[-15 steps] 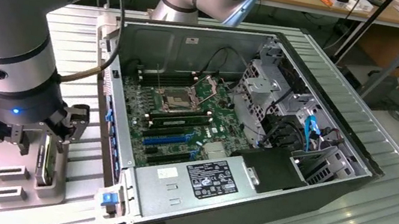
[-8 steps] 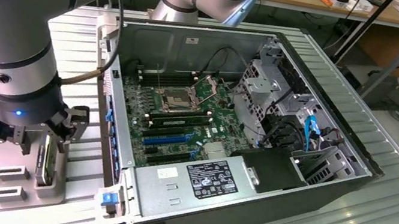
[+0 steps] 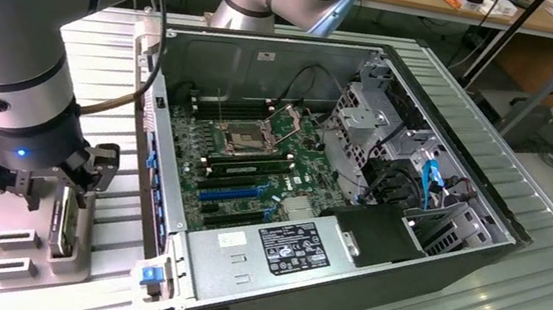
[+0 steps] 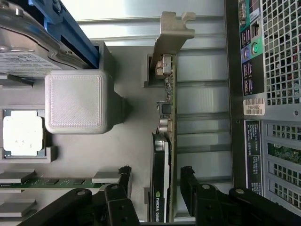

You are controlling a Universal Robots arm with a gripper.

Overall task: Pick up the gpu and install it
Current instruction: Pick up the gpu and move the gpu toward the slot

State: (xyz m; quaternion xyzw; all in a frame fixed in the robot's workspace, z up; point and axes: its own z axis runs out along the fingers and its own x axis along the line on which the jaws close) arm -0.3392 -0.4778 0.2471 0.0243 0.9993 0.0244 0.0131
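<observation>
- Computer case (image 3: pixel 272 43) lies open on its side; the motherboard (image 3: pixel 242 158) faces up with its blue slots (image 3: pixel 223 191) free.
- Arm (image 3: pixel 4 34) hangs off the case's side, at the exterior view's left, over a grey holder (image 3: pixel 68 259).
- The gpu (image 4: pixel 160 197) stands on edge in that holder, not in the case.
- Gripper (image 4: pixel 156 176) is spread wide, straddling the card and gripping nothing. One finger (image 4: pixel 188 179) sits just beside the board; the other stands farther off.

Risks, as we judge them:
- Uneven closing could shove the card sideways and tilt it in its groove.
- Pads might land on small board components.
- The silver bracket (image 4: pixel 171 28) is seated in the holder's notch and could snag on a skewed lift.
</observation>
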